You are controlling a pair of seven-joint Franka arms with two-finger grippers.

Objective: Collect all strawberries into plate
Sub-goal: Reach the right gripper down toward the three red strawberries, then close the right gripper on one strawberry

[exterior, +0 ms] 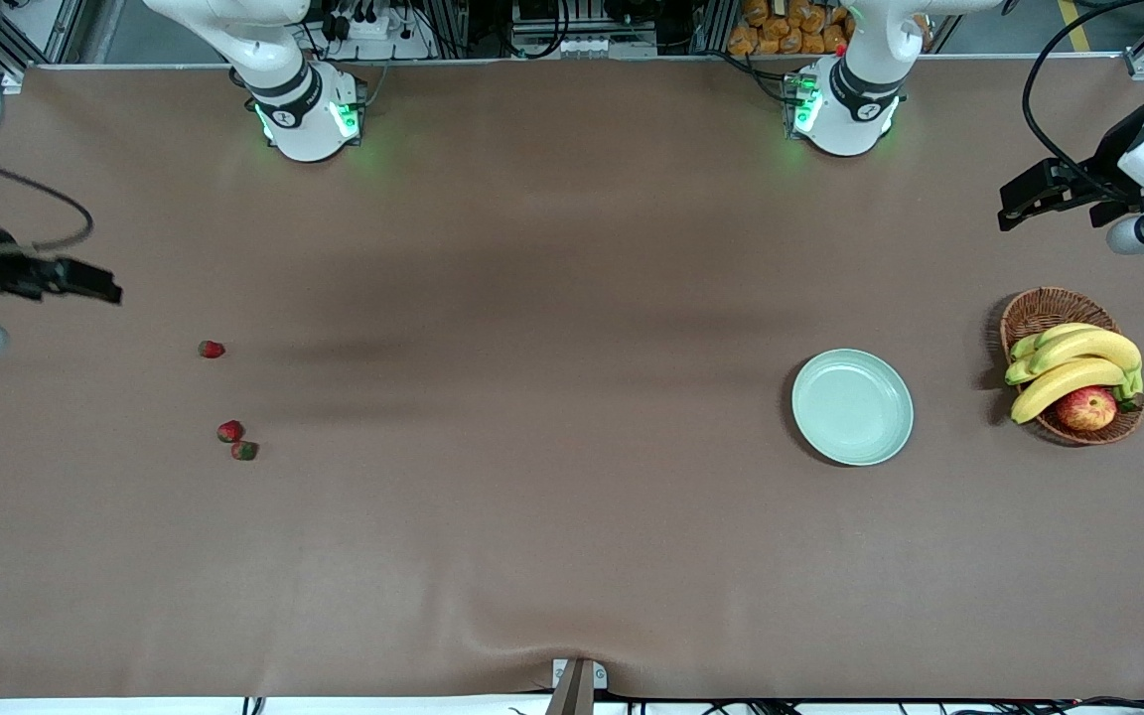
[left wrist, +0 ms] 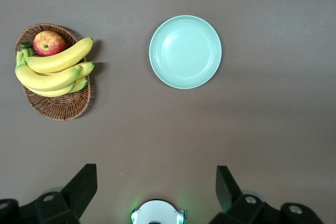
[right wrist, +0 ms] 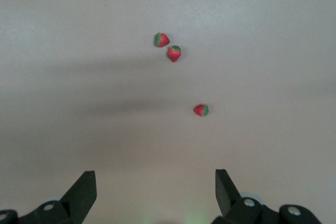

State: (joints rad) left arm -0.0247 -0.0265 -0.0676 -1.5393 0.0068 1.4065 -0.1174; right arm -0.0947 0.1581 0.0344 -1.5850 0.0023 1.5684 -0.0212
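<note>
Three small red strawberries lie on the brown table toward the right arm's end: one strawberry (exterior: 212, 349) (right wrist: 201, 110) alone, and a touching pair (exterior: 229, 431) (exterior: 244, 451) nearer the front camera, which the right wrist view shows as two berries (right wrist: 174, 53) (right wrist: 161, 39). The mint-green plate (exterior: 852, 407) (left wrist: 185, 52) sits empty toward the left arm's end. My right gripper (exterior: 95, 283) (right wrist: 156, 182) hangs open, high over the table's end near the single berry. My left gripper (exterior: 1014, 204) (left wrist: 156, 182) hangs open, high over the table near the basket. Neither holds anything.
A brown wicker basket (exterior: 1039, 310) (left wrist: 58, 106) with bananas (exterior: 1073, 362) and a red-yellow apple (exterior: 1086, 407) (left wrist: 49, 43) stands beside the plate, closer to the table's end. A wide stretch of bare table separates the strawberries from the plate.
</note>
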